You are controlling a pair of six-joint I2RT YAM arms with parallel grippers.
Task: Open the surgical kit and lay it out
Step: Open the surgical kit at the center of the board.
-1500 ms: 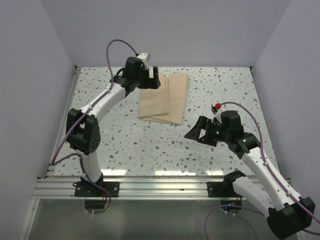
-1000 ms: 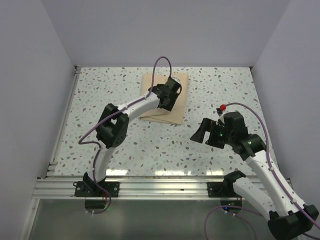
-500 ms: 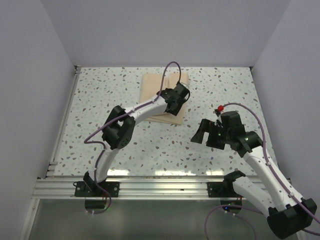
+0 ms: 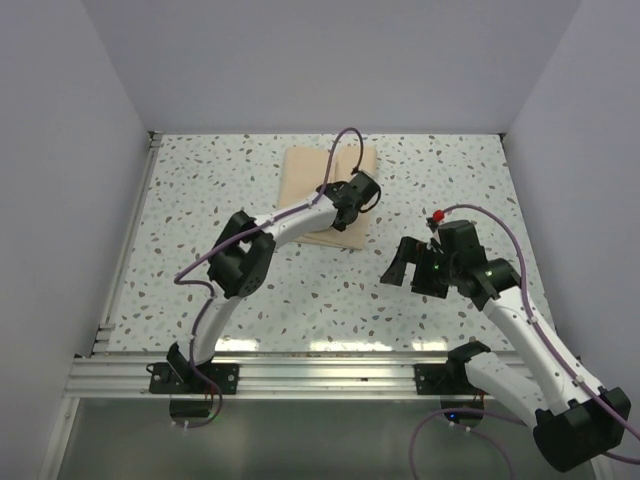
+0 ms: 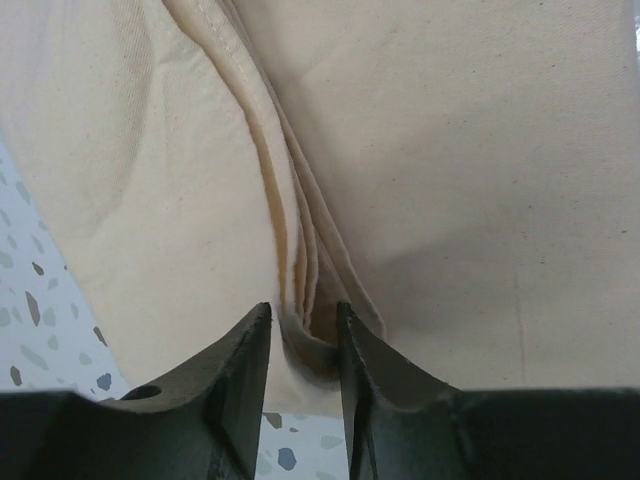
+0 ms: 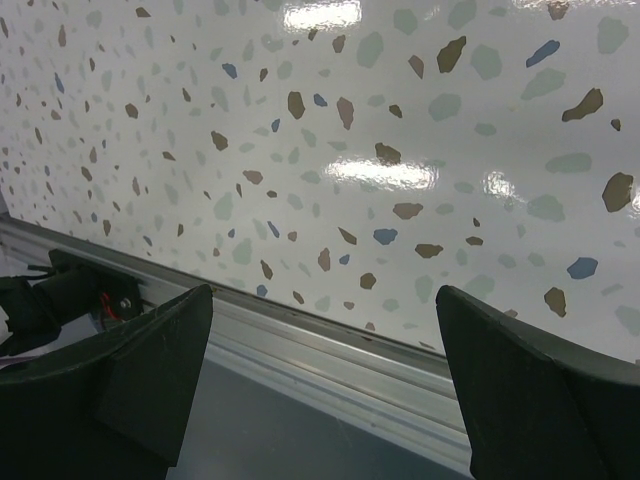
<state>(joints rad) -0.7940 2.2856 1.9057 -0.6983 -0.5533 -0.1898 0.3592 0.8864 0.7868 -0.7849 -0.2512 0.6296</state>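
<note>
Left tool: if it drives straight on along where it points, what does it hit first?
The beige cloth wrap: a raised fold at its edge already sits between the left tool's fingers. Whether they touch it yet is unclear.

Folded cloth bundle on the table, far centre.
</note>
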